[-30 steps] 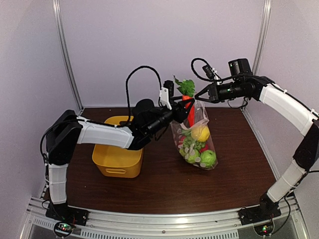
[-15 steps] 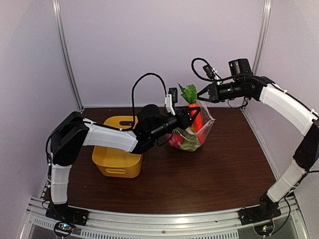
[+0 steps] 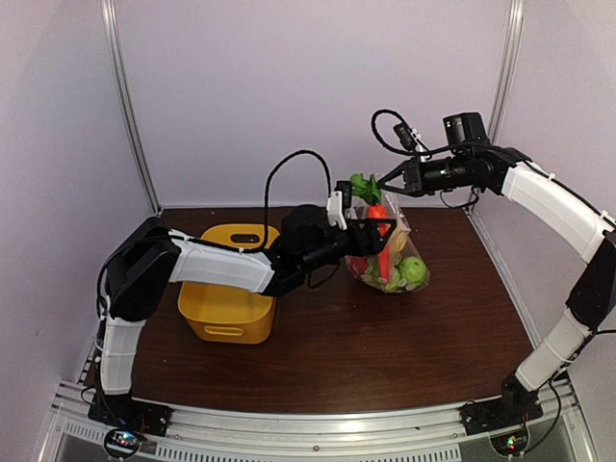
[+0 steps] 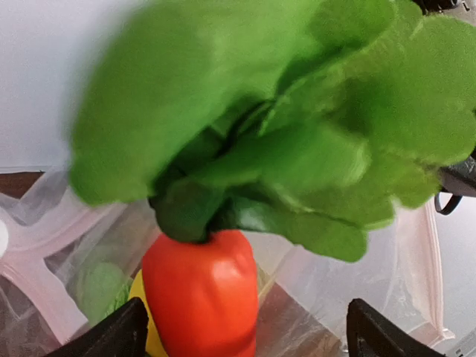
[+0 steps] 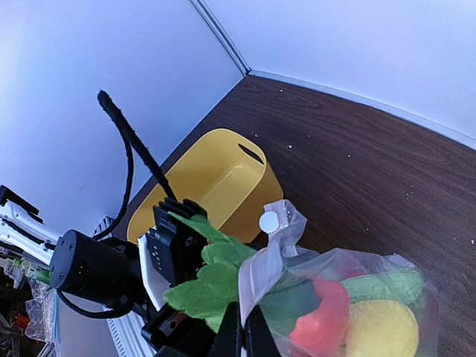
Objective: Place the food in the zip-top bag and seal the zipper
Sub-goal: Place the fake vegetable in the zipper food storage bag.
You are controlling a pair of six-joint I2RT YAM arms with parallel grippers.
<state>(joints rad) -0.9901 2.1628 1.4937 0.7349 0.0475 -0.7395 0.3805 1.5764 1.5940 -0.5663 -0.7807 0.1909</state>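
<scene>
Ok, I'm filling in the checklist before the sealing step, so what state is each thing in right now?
Bag: held up by its top edge, mouth open, fruit inside.
Zip strip: unsealed.
Carrot: upright, leaves poking out of the bag mouth.
Left gripper: open, straddling the carrot.
Right gripper: shut on the bag's edge.
Basket: upright, apart from the bag.

Left pincer [image 4: 245, 323] stands spread wide, right pincer [image 5: 242, 331] pinched tight.

The clear zip-top bag [image 3: 397, 252] has its mouth up, the zipper [image 4: 39, 277] unsealed. An orange carrot [image 3: 382, 243] stands upright in the mouth, its green leaves above. A green apple [image 3: 414, 270] and a yellow lemon [image 5: 379, 327] lie inside.
</scene>
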